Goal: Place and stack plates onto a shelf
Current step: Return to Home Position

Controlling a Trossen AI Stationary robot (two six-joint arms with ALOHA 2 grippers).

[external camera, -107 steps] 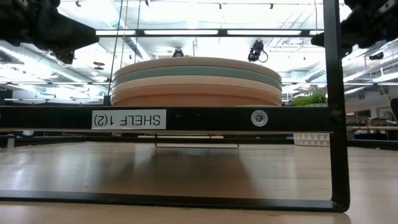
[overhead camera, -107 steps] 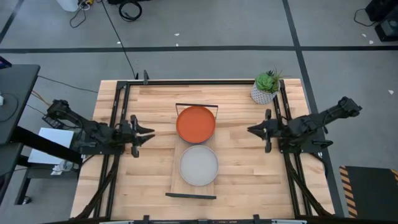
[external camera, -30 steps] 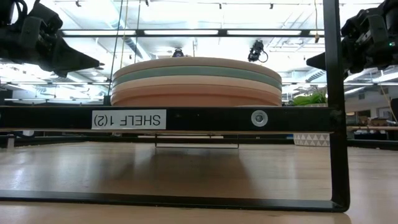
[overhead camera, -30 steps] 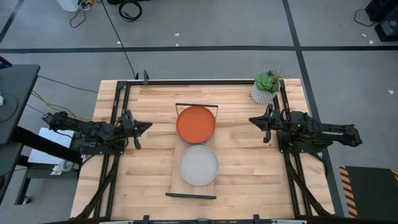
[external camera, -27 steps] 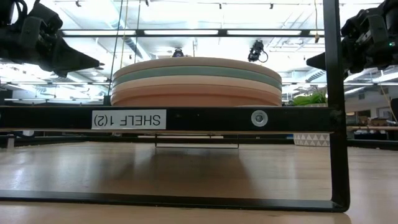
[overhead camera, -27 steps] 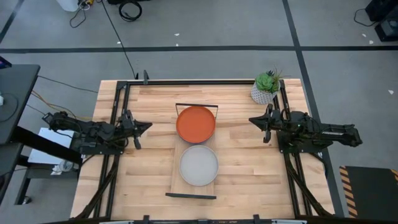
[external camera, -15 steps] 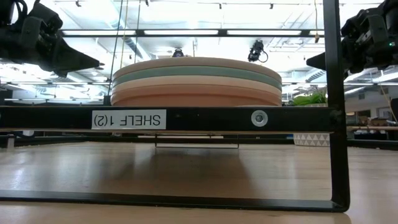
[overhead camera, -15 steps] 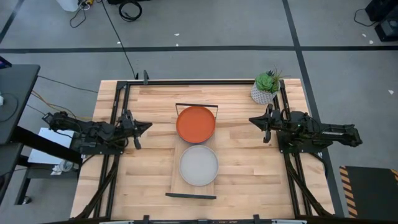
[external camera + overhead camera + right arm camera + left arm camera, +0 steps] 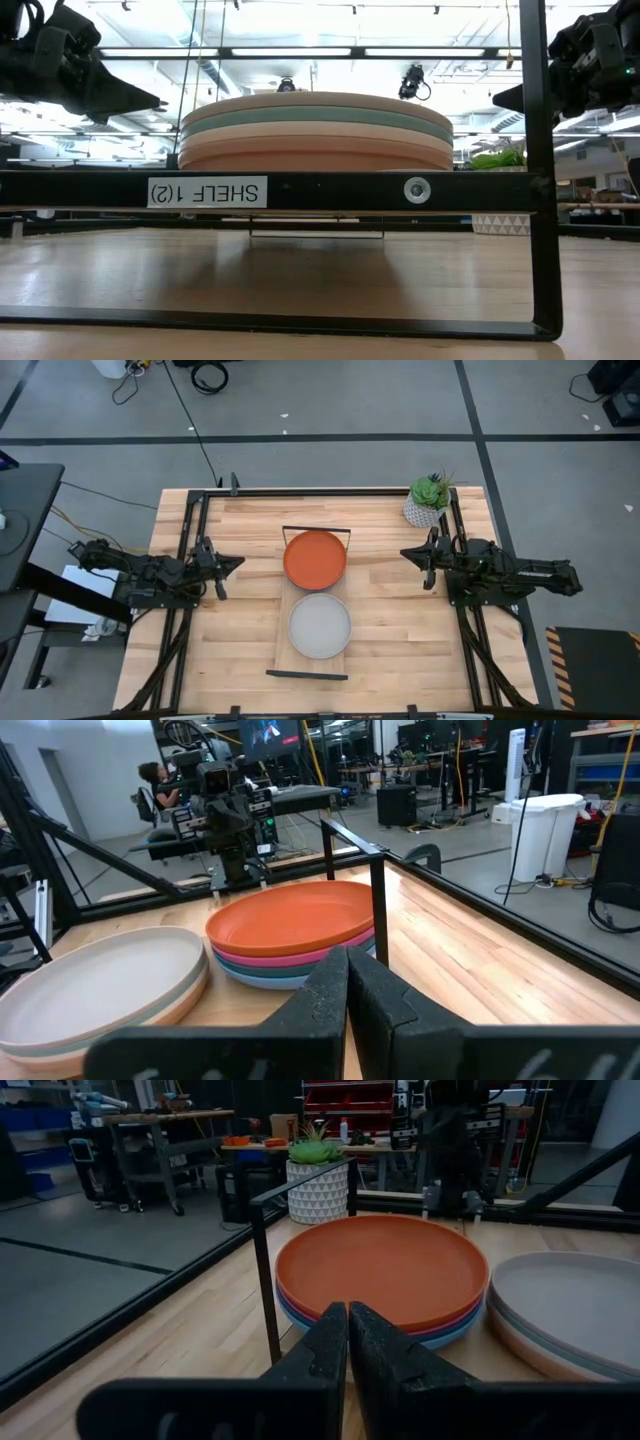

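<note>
Left tool (image 9: 236, 562) and right tool (image 9: 404, 552) farther back, plates (image 9: 315, 558) between them.

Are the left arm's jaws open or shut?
Shut. The left gripper shows its jaws pressed together, with nothing between them.

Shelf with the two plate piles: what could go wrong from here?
The pile topped by the orange plate and the one topped by the grey plate sit very close together on the narrow shelf; a knock to it might shift or topple them. The right arm, jaws shut, lies near the potted plant, so a careless swing could tip it.
</note>
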